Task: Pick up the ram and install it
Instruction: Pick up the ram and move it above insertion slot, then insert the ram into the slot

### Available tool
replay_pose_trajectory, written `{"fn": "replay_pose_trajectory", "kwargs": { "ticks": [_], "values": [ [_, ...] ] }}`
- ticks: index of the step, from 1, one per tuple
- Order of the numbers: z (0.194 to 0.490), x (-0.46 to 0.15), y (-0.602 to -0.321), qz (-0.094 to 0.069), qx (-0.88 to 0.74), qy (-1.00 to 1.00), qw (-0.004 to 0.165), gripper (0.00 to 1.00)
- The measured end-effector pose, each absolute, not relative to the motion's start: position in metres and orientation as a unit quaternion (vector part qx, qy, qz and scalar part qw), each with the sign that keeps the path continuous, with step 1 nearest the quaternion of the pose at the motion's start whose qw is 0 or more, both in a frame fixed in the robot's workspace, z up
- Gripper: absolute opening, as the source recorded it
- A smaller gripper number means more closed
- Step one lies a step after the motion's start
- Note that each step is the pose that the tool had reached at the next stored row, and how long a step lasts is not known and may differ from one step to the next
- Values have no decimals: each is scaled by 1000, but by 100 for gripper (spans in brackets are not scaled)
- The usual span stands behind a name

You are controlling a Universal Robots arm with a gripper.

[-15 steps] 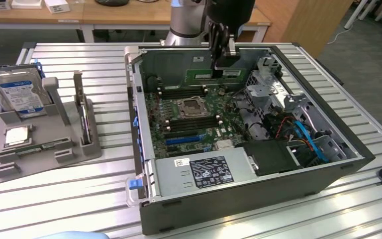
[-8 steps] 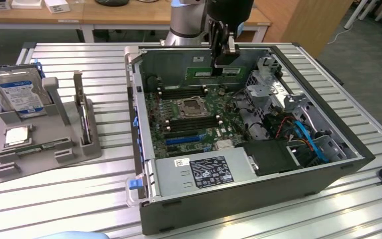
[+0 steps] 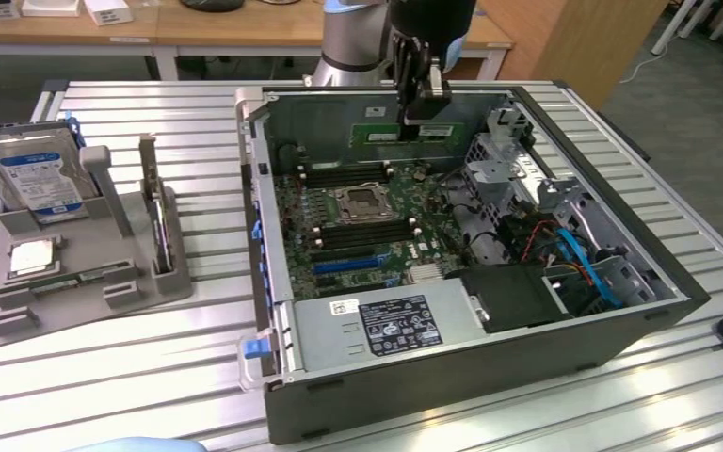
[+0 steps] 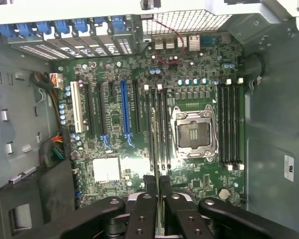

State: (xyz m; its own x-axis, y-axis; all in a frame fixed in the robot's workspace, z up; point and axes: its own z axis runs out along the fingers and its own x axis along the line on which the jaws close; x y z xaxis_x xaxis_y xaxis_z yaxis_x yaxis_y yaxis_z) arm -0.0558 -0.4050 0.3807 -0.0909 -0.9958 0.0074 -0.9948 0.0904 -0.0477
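Hovering above the open computer case (image 3: pixel 375 405), the gripper (image 3: pixel 422 115) is hanging over the far end of the motherboard (image 3: pixel 336 240). It is not yet down among the components.

- Grip: the fingers (image 4: pixel 148 199) are clamping on the ram (image 3: pixel 393 133), drawn nearly together with just the thin board between them. In the wrist view the ram (image 4: pixel 153 139) is showing edge-on as a narrow strip running away from the gripper (image 4: pixel 157 186).
- Why held this way, as I judge it: pinching the stick by its upper edge is leaving the contact edge free and pointing down at the board, as a slot demands.
- Alignment: the strip is lying parallel to the memory slots (image 4: pixel 164 129) beside the CPU socket (image 4: pixel 194 132), and appears to be sitting over one of them. I cannot tell which slot, nor whether it is touching; from the exterior view it is looking clear of the board.
- Case: lying on its side on the desk (image 3: pixel 110 377) with the panel off, presumably so the arm is getting a straight vertical approach.
- Elsewhere: at the exterior view's left, a grey fixture (image 3: pixel 86 301) is standing the hard drive (image 3: pixel 38 176) upright, well apart from the work.
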Motion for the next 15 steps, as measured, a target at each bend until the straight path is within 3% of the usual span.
{"fn": "replay_pose_trajectory", "kwargs": {
  "ticks": [15],
  "values": [
    [380, -57, -398, -22, -675, 737, 12, 13]
  ]
}}
